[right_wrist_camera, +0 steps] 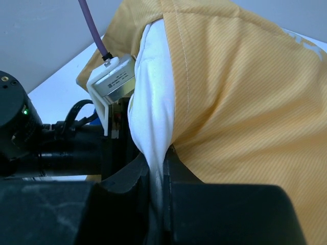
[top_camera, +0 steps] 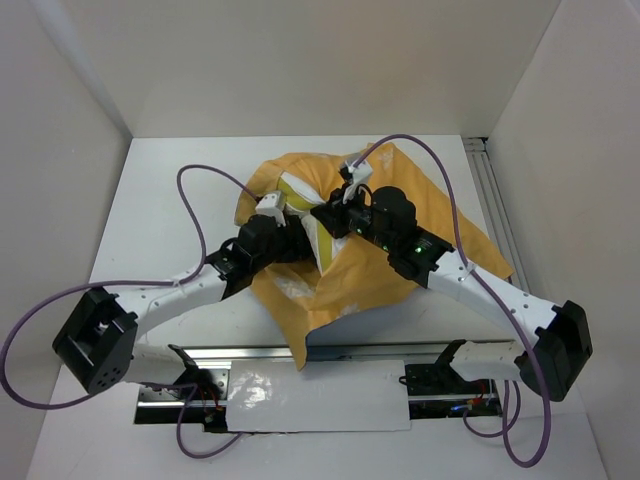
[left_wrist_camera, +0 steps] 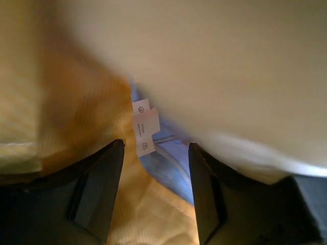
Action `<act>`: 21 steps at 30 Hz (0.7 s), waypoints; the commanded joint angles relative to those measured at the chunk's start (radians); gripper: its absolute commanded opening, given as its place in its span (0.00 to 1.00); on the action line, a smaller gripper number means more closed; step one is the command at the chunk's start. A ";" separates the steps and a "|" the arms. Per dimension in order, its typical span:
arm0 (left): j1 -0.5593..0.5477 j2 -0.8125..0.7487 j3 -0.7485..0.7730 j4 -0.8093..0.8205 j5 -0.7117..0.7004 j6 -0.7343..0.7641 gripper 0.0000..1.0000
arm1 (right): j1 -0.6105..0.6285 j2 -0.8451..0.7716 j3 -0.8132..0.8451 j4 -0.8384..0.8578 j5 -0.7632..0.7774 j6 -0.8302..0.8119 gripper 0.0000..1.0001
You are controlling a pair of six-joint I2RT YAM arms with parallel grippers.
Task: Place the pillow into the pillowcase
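The orange-yellow pillowcase [top_camera: 400, 215] lies crumpled at the table's middle, its opening facing left. The white pillow [top_camera: 300, 195] shows only at that opening; the rest is covered by the case. My right gripper [top_camera: 335, 212] is shut on a pinch of the pillow's white fabric [right_wrist_camera: 153, 122], with the case's orange cloth [right_wrist_camera: 240, 102] draped beside it. My left gripper [left_wrist_camera: 156, 176] is open inside the case's mouth, over orange cloth [left_wrist_camera: 148, 214], blue lining [left_wrist_camera: 163, 163] and a white care label [left_wrist_camera: 145, 126], with the blurred pillow [left_wrist_camera: 230, 66] above it.
White walls enclose the table [top_camera: 160, 210] on three sides. A metal rail [top_camera: 495, 200] runs along the right edge. Purple cables [top_camera: 195, 215] loop over both arms. The left arm's white wrist camera housing [right_wrist_camera: 113, 81] sits close beside the pillow.
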 commanded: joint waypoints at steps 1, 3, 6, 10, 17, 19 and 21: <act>-0.023 0.032 0.004 -0.029 -0.207 -0.161 0.66 | 0.003 -0.047 0.017 0.235 -0.081 0.020 0.00; -0.046 0.064 0.024 -0.062 -0.340 -0.244 0.66 | 0.003 -0.047 0.017 0.244 -0.100 0.020 0.00; -0.095 0.121 0.116 -0.205 -0.521 -0.336 0.76 | 0.012 -0.047 -0.003 0.274 -0.118 0.020 0.00; -0.105 0.227 0.191 -0.265 -0.571 -0.369 0.82 | 0.031 -0.047 -0.014 0.303 -0.146 0.020 0.00; -0.105 0.325 0.263 -0.334 -0.605 -0.401 0.73 | 0.040 -0.067 -0.023 0.321 -0.106 0.002 0.00; -0.105 0.344 0.273 -0.350 -0.617 -0.415 0.62 | 0.040 -0.077 -0.023 0.321 -0.089 0.001 0.00; -0.105 0.377 0.273 -0.331 -0.584 -0.378 0.46 | 0.040 -0.086 -0.032 0.332 -0.078 -0.012 0.00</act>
